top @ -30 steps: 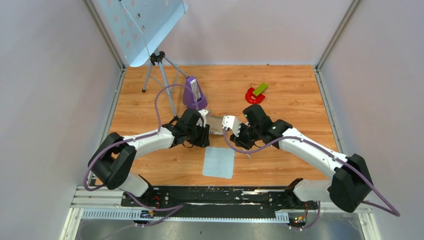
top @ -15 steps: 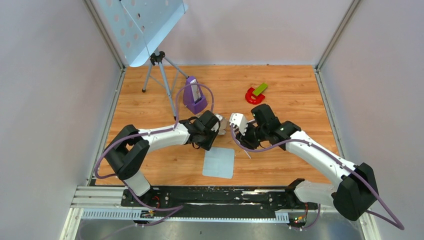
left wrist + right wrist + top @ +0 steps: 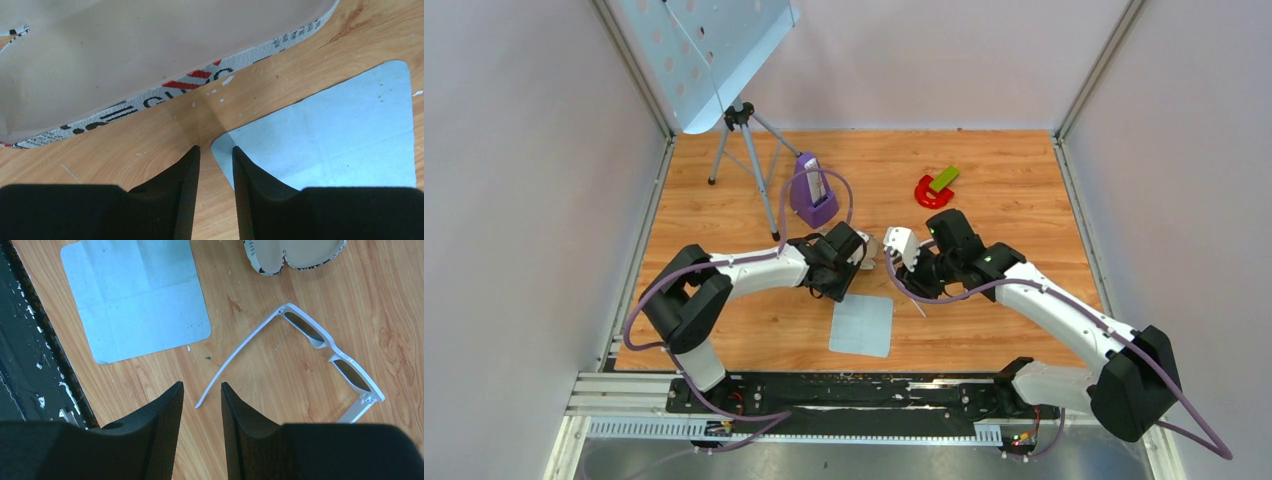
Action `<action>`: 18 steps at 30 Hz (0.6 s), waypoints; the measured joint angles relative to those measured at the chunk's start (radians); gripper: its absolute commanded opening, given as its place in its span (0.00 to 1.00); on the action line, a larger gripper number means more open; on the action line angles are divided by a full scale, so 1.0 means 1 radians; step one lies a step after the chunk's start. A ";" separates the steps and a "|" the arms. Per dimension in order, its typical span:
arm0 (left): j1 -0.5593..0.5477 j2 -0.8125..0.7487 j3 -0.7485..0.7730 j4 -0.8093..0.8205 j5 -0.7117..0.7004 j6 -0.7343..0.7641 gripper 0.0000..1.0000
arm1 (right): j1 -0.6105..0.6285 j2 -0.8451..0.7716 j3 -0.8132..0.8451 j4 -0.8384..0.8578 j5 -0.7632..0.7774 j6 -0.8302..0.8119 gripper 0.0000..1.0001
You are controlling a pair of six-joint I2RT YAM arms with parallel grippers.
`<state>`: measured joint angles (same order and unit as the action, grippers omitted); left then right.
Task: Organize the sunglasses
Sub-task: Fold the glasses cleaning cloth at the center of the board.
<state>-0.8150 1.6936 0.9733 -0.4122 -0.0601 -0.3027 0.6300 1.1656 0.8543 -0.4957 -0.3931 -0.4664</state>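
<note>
The sunglasses (image 3: 320,337), white frame with dark lenses, lie on the wooden table with one long arm unfolded. That arm's tip lies just ahead of my right gripper (image 3: 202,387), which hovers above it, open and empty. In the top view only the thin arm (image 3: 918,306) shows below the right gripper (image 3: 914,288). The flag-printed case (image 3: 150,60) lies open with its beige lining showing. My left gripper (image 3: 216,150) is slightly open and empty, low over the table at the corner of the light blue cloth (image 3: 340,135), just near of the case.
The case (image 3: 873,250) sits between both grippers, with the cloth (image 3: 862,324) near of it. A purple metronome (image 3: 810,190), a tripod (image 3: 742,150) and a red and green toy (image 3: 936,186) stand farther back. The black base rail (image 3: 30,355) runs along the near edge.
The left gripper has come down a little at the cloth's corner. The right gripper has drawn back a little from the case. The case now lies on the table.
</note>
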 measured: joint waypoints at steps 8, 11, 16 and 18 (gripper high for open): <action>0.000 0.027 0.024 0.023 0.016 0.002 0.18 | 0.000 0.000 -0.016 0.000 -0.002 0.001 0.38; 0.001 0.027 0.025 0.023 0.015 0.003 0.11 | 0.000 0.000 -0.016 0.000 -0.007 0.000 0.38; 0.001 0.018 0.014 0.033 0.016 -0.005 0.00 | 0.000 0.005 -0.016 0.000 -0.024 -0.006 0.38; 0.001 0.011 0.006 0.033 0.018 -0.008 0.00 | 0.000 0.013 -0.016 0.000 -0.033 -0.018 0.38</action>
<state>-0.8143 1.7042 0.9791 -0.3790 -0.0418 -0.3111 0.6300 1.1786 0.8379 -0.4953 -0.4259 -0.4839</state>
